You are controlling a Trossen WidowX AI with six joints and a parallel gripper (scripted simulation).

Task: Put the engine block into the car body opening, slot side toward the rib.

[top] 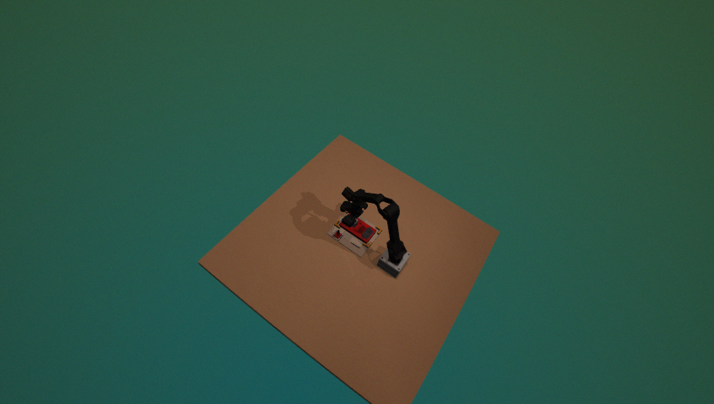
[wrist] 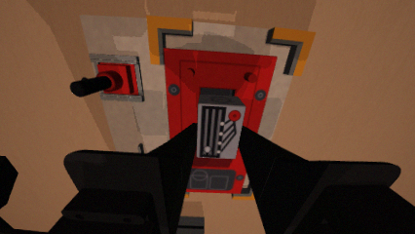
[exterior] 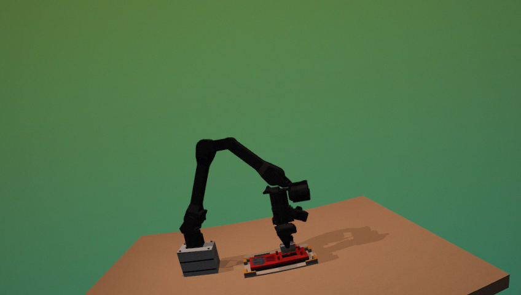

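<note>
From the top, the arm [top: 393, 227] bends over the red car body [top: 358, 231] on the table [top: 301, 280]. Exterior now: the hand [exterior: 287, 244] points down, engine block [exterior: 287, 248] at the car body [exterior: 279, 259]! And the wrist view: the hand [wrist: 217, 129] is clamped on the engine block [wrist: 220, 131], above the car body [wrist: 221, 65].

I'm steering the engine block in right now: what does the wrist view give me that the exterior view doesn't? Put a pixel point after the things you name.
Only the wrist view: the striped top face with a red disc on the engine block [exterior: 287, 247] [wrist: 220, 132], and the red piece with a black handle [wrist: 117, 79] in its grey frame.

Only the exterior view: the robot's grey base [exterior: 199, 263] and the upper arm [exterior: 200, 184].

Both: the block between the jaws, over the red car body [exterior: 270, 261] [wrist: 214, 63], and orange corner brackets [exterior: 311, 261] [wrist: 170, 23] around it. Neither settles whether the block is fully seated.
</note>
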